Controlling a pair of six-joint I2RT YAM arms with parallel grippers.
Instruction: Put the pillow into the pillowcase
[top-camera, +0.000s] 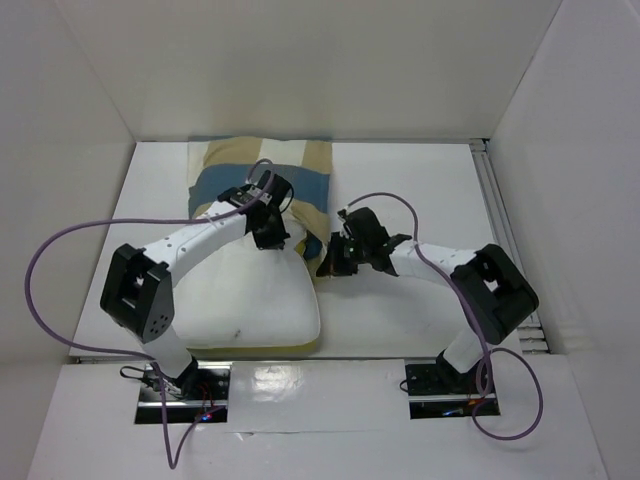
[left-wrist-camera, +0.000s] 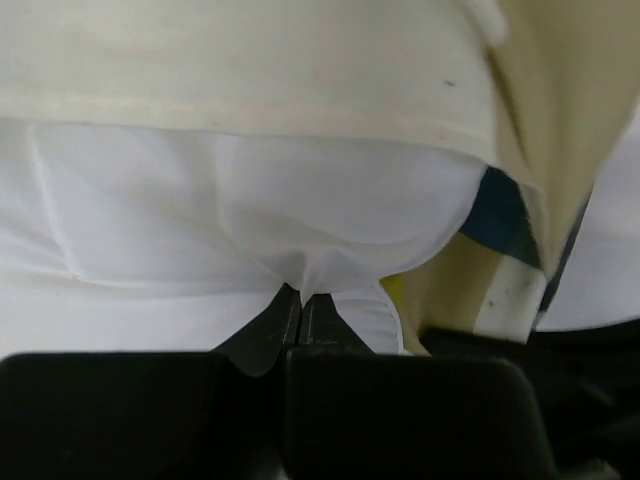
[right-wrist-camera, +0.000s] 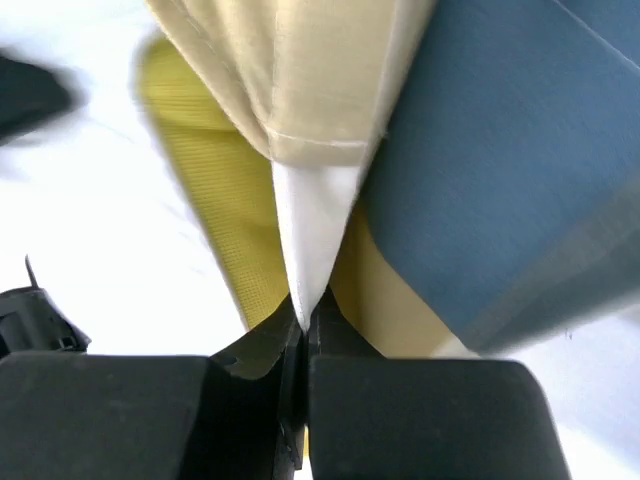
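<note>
Since the 2 pincers are clamped on cloth, the left gripper (left-wrist-camera: 300, 300) on a fold of the white pillow (left-wrist-camera: 200, 200) at its tips and the right gripper (right-wrist-camera: 303, 310) on the pillowcase (right-wrist-camera: 320, 90) hem, the right should hold the mouth lifted while the left feeds the pillow forward under that hem.

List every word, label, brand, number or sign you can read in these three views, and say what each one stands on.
None: no readable text shows in any of the three views.
The pillow has only a few tiny dark specks, which are marks and not letters.
The pillowcase carries plain checked blocks and no label that can be seen.
The table bears no print.
</note>
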